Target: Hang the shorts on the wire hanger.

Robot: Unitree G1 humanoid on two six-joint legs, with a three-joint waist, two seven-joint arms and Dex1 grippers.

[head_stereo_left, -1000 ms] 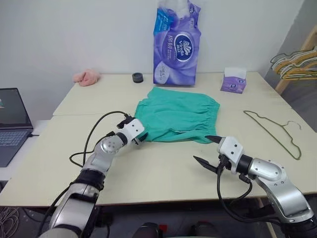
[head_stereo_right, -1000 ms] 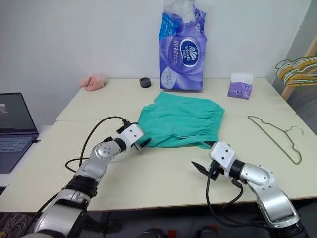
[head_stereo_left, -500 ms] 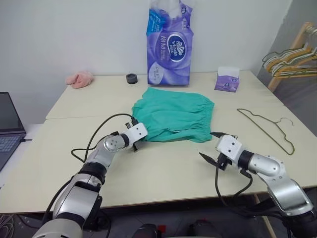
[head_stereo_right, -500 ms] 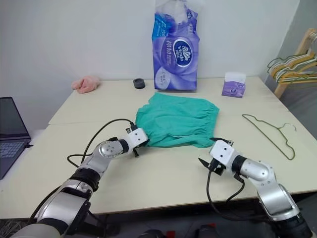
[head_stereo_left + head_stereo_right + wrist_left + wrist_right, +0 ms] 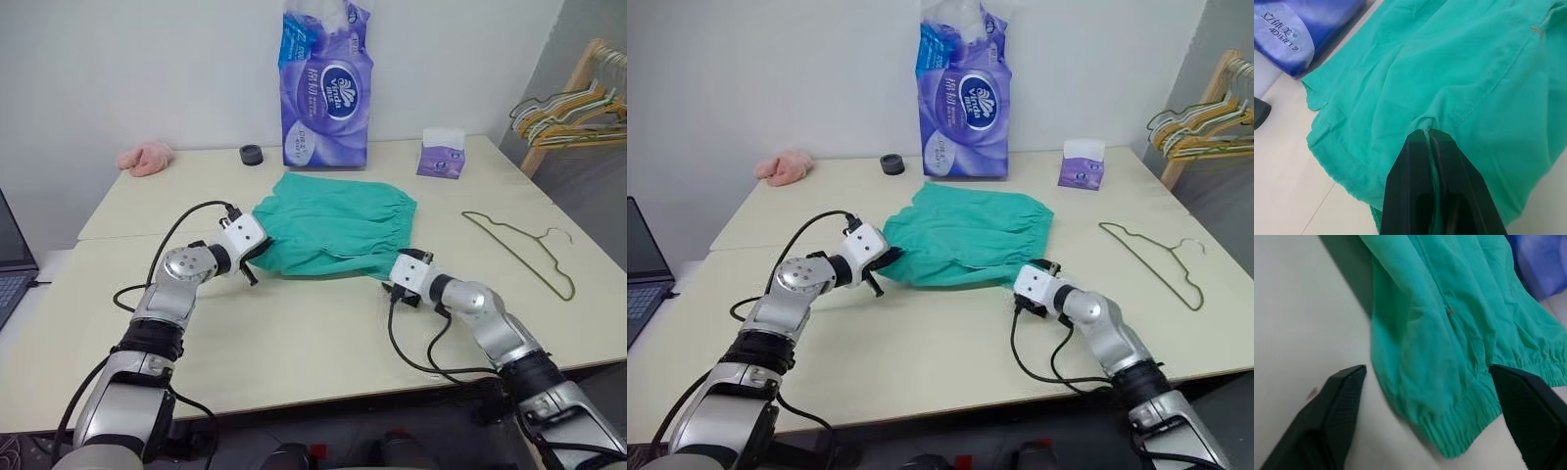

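The teal-green shorts (image 5: 333, 223) lie spread flat on the table (image 5: 294, 343), waistband toward the right. My left gripper (image 5: 254, 262) is shut on their near left edge. The left wrist view shows its black fingers (image 5: 1422, 161) pinching a fold of the cloth (image 5: 1459, 73). At the near right corner my right gripper (image 5: 394, 285) stands open, its two fingers (image 5: 1339, 401) on either side of the waistband corner (image 5: 1459, 426) and apart from it. The wire hanger (image 5: 529, 257) lies flat on the table, to the right of the shorts and away from both grippers.
A tall purple tissue pack (image 5: 326, 83) stands behind the shorts, with a small purple tissue box (image 5: 441, 155) to its right. A black round thing (image 5: 251, 154) and a pink cloth lump (image 5: 145, 157) sit at the back left. A bunch of hangers (image 5: 563, 108) hangs beyond the table's right end.
My left gripper has shut on the shorts' left edge and lifted it slightly. My right gripper has moved forward and down to the waistband corner. The camera has also shifted.
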